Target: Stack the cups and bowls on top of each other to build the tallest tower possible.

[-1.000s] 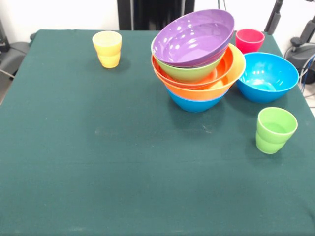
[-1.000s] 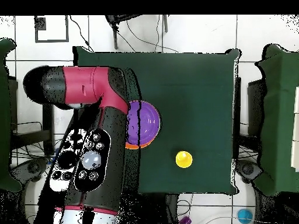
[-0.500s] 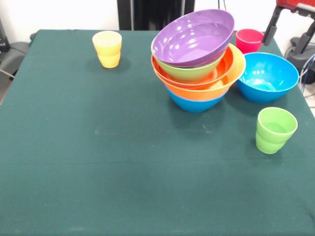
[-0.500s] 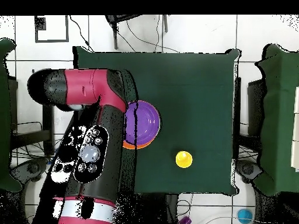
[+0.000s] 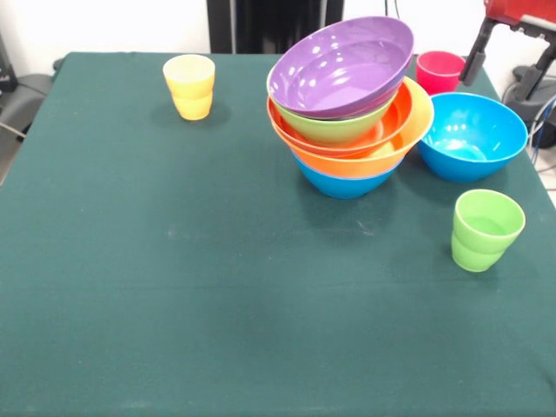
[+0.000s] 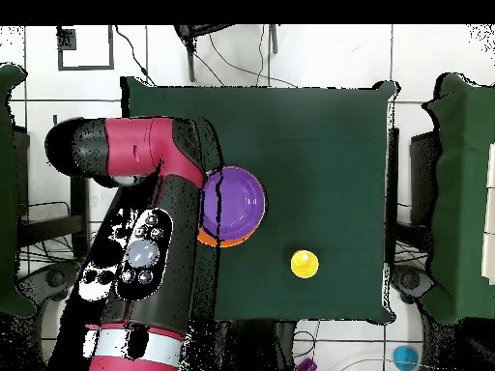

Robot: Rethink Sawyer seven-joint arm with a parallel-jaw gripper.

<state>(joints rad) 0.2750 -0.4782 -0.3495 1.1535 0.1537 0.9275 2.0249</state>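
Leaning purple-topped tower (image 5: 347, 113), three scattered cups (image 5: 189, 85)

A matt, finely woven dark green cloth is seen covering the tabletop (image 5: 174, 287). Glossy, smooth plastic is shown by the purple bowl (image 5: 343, 65), with bright highlights inside. The same shiny plastic is seen on the lone blue bowl (image 5: 473, 135) at 3 o'clock of the tower (image 5: 347, 113). The yellow cup (image 5: 189, 85) looks smooth and less reflective. The arm (image 6: 145, 261) is cased in glossy red and black plastic.
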